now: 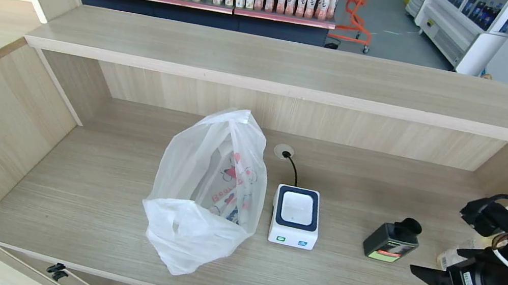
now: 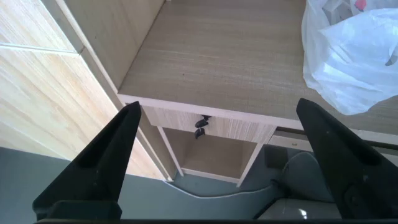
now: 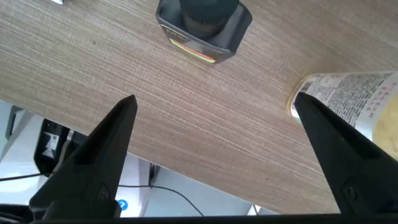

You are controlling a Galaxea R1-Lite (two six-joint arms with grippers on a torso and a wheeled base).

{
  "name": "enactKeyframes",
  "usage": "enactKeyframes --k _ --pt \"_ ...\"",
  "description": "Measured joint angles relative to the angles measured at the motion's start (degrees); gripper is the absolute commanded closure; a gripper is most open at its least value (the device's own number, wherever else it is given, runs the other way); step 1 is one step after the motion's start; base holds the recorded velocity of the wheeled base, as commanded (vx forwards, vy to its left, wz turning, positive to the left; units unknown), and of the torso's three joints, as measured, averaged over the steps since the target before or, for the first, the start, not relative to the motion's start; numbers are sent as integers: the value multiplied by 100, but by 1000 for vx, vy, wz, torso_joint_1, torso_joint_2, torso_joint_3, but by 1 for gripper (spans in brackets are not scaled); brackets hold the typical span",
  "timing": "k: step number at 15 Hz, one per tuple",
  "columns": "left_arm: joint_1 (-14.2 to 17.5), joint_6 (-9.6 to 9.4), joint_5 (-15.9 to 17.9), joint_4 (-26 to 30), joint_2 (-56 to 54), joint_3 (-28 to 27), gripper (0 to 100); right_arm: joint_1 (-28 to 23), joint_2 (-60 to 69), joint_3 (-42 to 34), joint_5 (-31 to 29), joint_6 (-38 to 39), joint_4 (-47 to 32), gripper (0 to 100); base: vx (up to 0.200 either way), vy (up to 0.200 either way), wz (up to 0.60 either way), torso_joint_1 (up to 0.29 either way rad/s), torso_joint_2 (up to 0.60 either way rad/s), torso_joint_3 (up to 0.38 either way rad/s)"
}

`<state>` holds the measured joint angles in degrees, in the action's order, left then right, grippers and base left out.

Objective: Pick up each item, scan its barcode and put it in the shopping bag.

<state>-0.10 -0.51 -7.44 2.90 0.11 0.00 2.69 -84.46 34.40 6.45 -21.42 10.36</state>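
A white shopping bag [image 1: 203,196] stands open on the counter with its printed design showing; its lower corner [image 2: 354,62] shows in the left wrist view. Right of it sits the white barcode scanner [image 1: 296,216]. Farther right, a dark green bottle [image 1: 391,242] [image 3: 202,28] with a black cap rests on the wood. A pale labelled bottle [image 1: 459,254] [image 3: 354,93] lies beside my right gripper [image 1: 444,270] [image 3: 217,168], which hangs open over the counter's front right, empty. My left gripper [image 2: 214,162] is open and empty, out past the counter's front left edge.
A raised wooden ledge [image 1: 296,72] and side walls close in the counter at the back and sides. The scanner's cable runs to a grommet [image 1: 283,151]. A black drawer handle [image 1: 56,271] [image 2: 200,126] sits under the front edge. Bare wood lies left of the bag.
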Motion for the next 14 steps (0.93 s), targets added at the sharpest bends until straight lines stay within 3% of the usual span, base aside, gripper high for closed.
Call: enactKeyframes --k 5,9,14 --pt "0 -2 0 -1 0 0 0 74 -794 38 30 -907 558 0 0 0 0 0 0 0" --pt "0 -2 0 0 0 0 0 286 -1375 84 39 -959 1484 0 0 0 0 0 0 0" --pt "0 -2 0 0 0 0 0 546 -1948 412 39 -959 1892 0 0 0 0 0 0 0"
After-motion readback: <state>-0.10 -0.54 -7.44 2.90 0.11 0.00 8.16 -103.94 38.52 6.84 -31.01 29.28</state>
